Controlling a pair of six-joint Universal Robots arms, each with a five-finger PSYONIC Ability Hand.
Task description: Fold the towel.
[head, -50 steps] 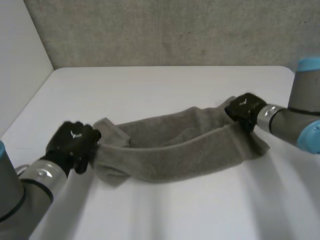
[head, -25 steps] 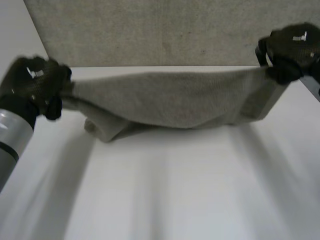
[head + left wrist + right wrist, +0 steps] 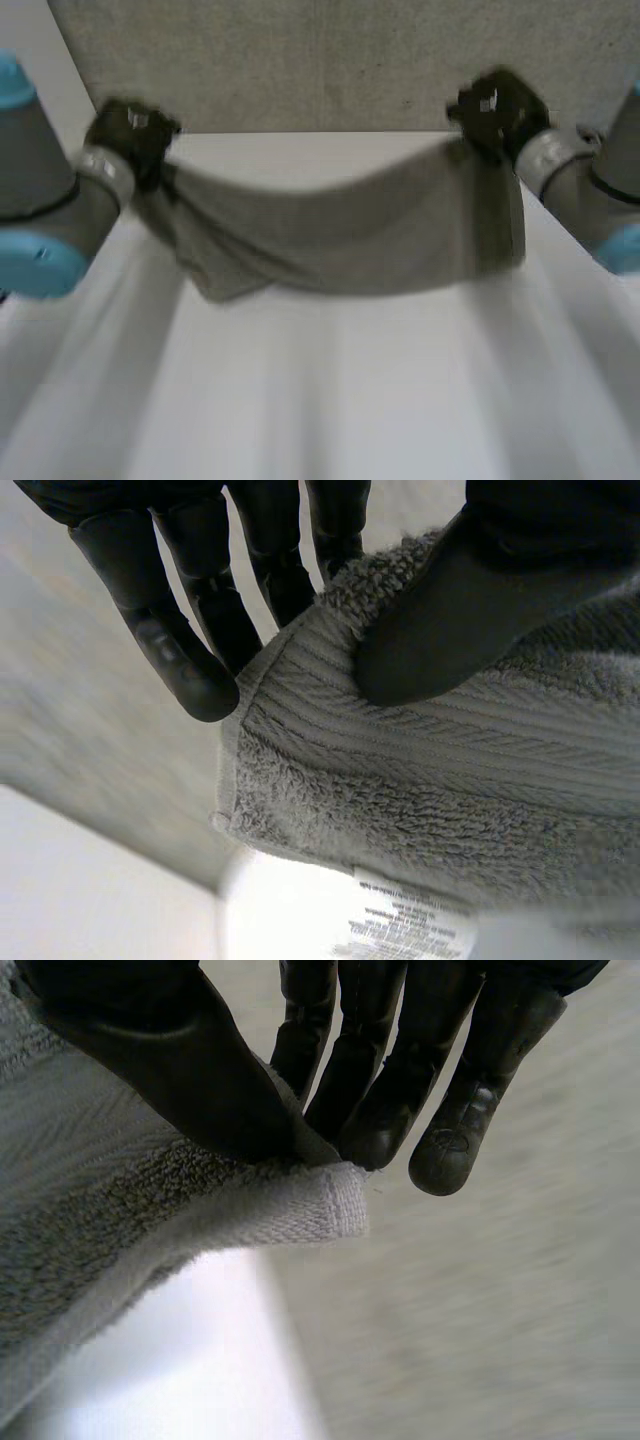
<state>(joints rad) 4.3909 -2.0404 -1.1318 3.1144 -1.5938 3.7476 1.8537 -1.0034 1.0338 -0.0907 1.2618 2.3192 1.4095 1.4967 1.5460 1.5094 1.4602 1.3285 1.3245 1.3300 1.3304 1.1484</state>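
Count: one grey terry towel (image 3: pixel 340 235), two black hands, one white table (image 3: pixel 330 400).

The towel is held up by its two upper corners over the far part of the table, in front of the grey wall (image 3: pixel 300 60). It is spread lengthwise between the hands, parallel to the table's far edge. The upper edge sags in the middle. The end below the right hand hangs straight down; the end below the left hand is bunched into a lower fold. Whether the lower edge touches the table cannot be told.

The left hand (image 3: pixel 130 135) is seen near the table's far left corner, at the end of the left arm (image 3: pixel 50 220). In the left wrist view the towel's corner (image 3: pixel 450 780) is pinched by this hand (image 3: pixel 480 590): the thumb is pressed on the ribbed band and the straight fingers (image 3: pixel 270 580) are behind the cloth. One white care label (image 3: pixel 405 925) is noted on the towel's edge below the thumb.

The right hand (image 3: pixel 497 108) is seen towards the table's far right corner, on the right arm (image 3: pixel 580 190). In the right wrist view the other upper corner (image 3: pixel 130 1210) is pinched by this hand (image 3: pixel 170 1060) between the thumb and the fingers (image 3: pixel 380 1080); the hemmed tip of the corner protrudes just past the thumb.
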